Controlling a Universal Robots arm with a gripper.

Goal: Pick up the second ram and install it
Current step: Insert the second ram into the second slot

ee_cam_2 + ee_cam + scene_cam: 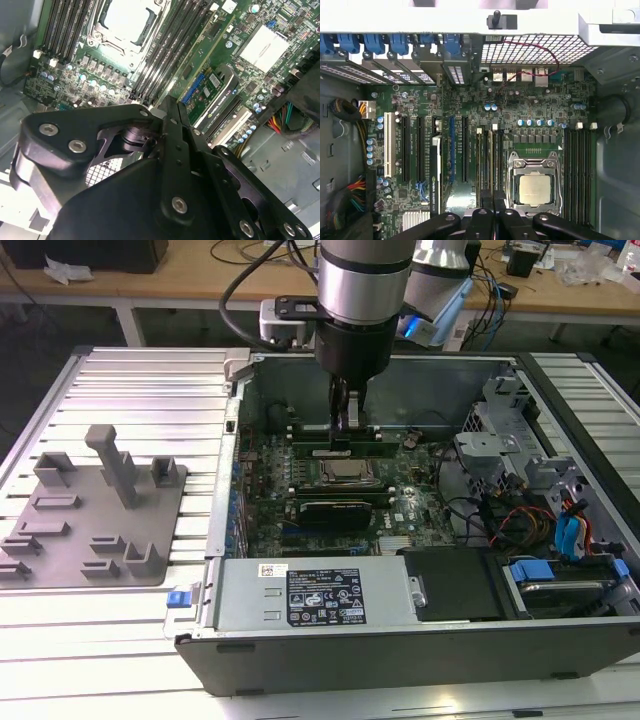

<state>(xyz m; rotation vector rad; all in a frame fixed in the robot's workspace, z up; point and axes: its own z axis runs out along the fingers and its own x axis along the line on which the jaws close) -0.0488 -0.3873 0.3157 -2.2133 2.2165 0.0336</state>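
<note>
My gripper [346,426] reaches down into the open computer case [230,430], above the slots between the processor socket [345,473] and the graphics card. Its fingers stand close together on the top edge of the second ram [338,449], a long green stick held upright above the memory slots. In the first wrist view the gripper [493,199] sits over the thin edge of the second ram [492,160], held above the slots beside the processor socket [534,189]. Another stick edge [480,160] runs parallel two slots away. In the second wrist view the gripper [166,102] hides the stick.
A grey fixture plate [95,510] with upright blocks lies on the slatted table at the exterior view's left. Inside the case are a graphics card [335,510], a power supply [315,592], drive bays and cables [540,510]. More memory slots [577,170] flank the socket.
</note>
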